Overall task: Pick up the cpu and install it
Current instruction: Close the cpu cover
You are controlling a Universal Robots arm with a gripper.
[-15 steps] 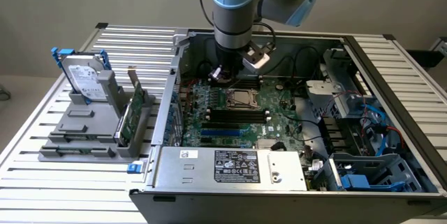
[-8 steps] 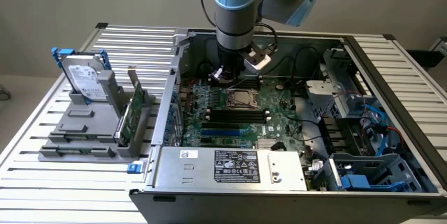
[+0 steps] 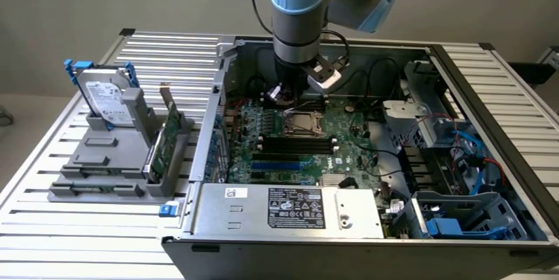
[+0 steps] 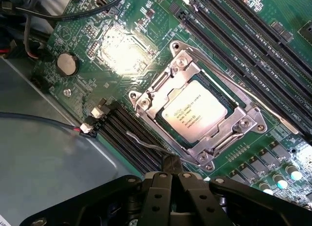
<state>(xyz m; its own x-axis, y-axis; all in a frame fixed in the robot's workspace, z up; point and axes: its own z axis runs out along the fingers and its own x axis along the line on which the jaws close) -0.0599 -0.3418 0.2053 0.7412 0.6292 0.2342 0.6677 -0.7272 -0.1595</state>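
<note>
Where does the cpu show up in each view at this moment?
Exterior view: the cpu sits in the socket frame, near the far end of the green motherboard.
Wrist view: the cpu lies flat inside the socket frame, with black memory slots on both sides.
Shared landmark: the metal socket frame around the cpu.

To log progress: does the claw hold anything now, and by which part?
Nothing is held: the claw is shut and empty; the cpu lies in the socket frame.
</note>
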